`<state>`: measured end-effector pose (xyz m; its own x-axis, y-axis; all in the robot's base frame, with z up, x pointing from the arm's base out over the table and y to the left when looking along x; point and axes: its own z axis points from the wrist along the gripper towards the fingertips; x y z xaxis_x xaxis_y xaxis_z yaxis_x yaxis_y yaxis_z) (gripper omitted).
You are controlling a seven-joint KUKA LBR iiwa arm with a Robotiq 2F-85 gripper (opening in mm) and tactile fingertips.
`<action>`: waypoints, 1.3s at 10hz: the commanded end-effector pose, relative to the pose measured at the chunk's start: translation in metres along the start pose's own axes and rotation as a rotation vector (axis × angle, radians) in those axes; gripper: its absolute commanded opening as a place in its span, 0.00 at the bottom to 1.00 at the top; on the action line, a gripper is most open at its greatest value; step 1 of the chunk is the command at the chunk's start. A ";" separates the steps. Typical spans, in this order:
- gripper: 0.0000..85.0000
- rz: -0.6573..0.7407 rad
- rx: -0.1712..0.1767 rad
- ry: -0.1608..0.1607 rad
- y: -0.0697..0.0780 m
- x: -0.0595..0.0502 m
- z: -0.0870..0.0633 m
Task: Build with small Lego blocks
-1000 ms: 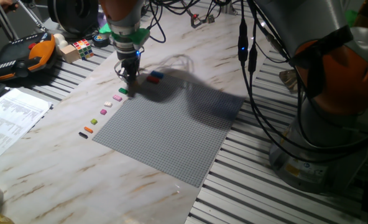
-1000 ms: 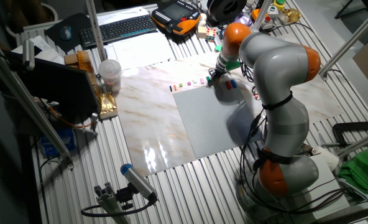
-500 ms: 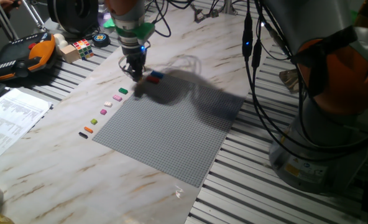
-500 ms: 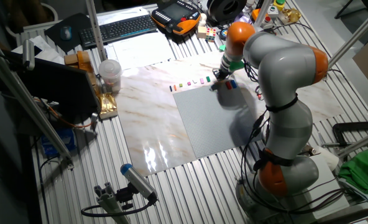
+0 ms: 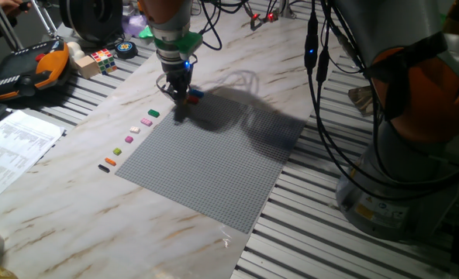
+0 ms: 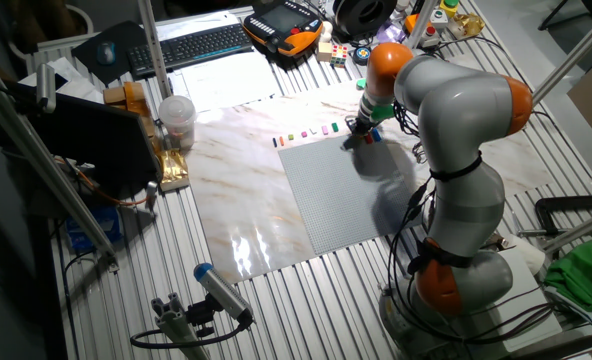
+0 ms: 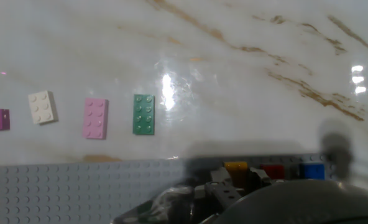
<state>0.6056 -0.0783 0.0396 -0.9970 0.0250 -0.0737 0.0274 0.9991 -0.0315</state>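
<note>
- The gripper (image 5: 180, 97) hangs low at the baseplate (image 5: 214, 163) corner, right over the red brick (image 7: 271, 170) and blue brick (image 7: 312, 170); its jaws are nearly closed, most likely on the yellow brick
- Risk as I see it: those three sit tight together, so a finger could nudge a neighbour or pinch two
- The green brick (image 7: 143, 114), pink brick (image 7: 95, 117) and white brick (image 7: 42, 106) lie flat on the worktop (image 7: 234, 62), long axes pointing away from the baseplate edge

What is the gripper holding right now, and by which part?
Most likely the yellow brick, between its fingertips. The gripper sits low over the red and blue bricks.
</note>
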 end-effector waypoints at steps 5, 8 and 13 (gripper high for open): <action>0.01 -0.011 -0.005 0.000 0.003 0.005 0.005; 0.01 -0.005 -0.005 0.000 0.002 0.008 0.011; 0.01 0.002 -0.006 0.000 0.003 0.006 0.014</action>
<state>0.6010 -0.0761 0.0253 -0.9968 0.0265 -0.0752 0.0285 0.9993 -0.0254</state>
